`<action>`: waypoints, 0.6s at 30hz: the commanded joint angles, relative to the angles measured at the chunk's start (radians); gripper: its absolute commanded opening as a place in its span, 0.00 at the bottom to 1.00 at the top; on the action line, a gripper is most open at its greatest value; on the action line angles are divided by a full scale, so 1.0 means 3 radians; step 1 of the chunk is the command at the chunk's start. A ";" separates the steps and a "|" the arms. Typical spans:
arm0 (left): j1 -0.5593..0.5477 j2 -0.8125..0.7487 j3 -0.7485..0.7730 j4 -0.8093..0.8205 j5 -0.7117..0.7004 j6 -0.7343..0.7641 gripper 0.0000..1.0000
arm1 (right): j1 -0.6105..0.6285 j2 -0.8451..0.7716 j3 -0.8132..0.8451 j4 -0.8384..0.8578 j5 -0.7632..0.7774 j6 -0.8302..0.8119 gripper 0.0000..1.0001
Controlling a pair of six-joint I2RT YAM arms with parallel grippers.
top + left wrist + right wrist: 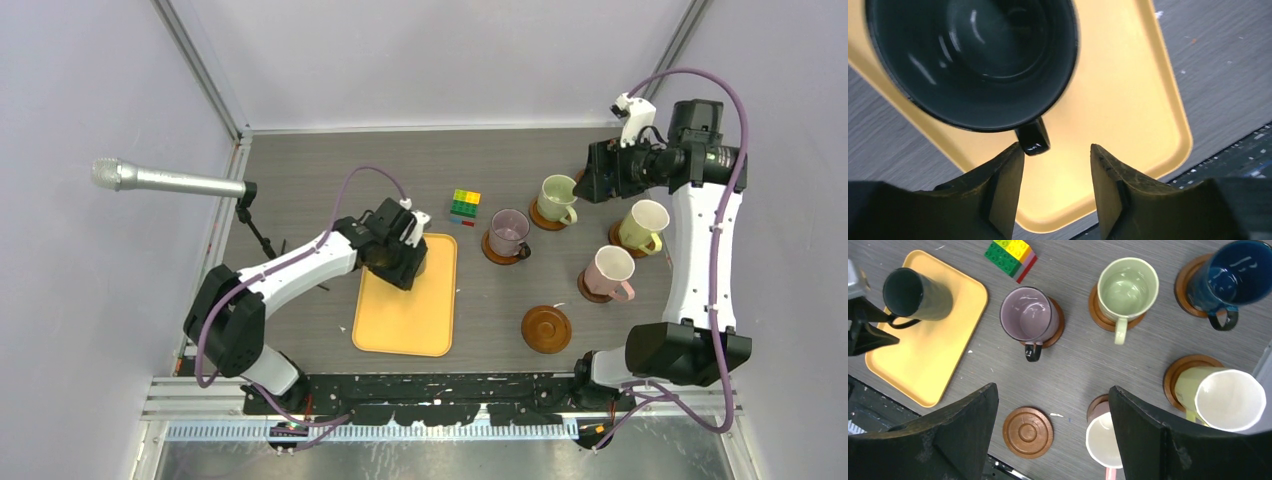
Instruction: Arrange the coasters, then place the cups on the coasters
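On the tray (933, 355), dark green cup (918, 295)

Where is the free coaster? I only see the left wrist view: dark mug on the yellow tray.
Observer: The bare coaster lies near the front edge, right of the tray.
Operator: Are the other cups seated?
Observer: Yes: mauve cup, light green cup, navy cup, yellow cup, pink cup, each on a coaster.
Operator: Is the right gripper in the way?
Observer: No, the right gripper hangs open over the far right side.
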 commanded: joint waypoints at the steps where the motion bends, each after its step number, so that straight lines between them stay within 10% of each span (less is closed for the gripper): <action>1: -0.0232 -0.0063 0.0146 0.0175 0.0164 -0.0094 0.56 | 0.0195 -0.0055 -0.0016 0.0167 0.0042 0.0163 0.85; 12: -0.0372 0.0486 0.0506 0.0853 0.0295 -0.0167 0.62 | 0.0388 -0.0083 -0.0210 0.0216 0.0077 0.0290 0.85; 18: -0.0201 -0.0032 0.0442 0.0967 0.0543 0.0041 0.78 | 0.0720 -0.0093 -0.0443 0.0345 0.0163 0.0607 0.84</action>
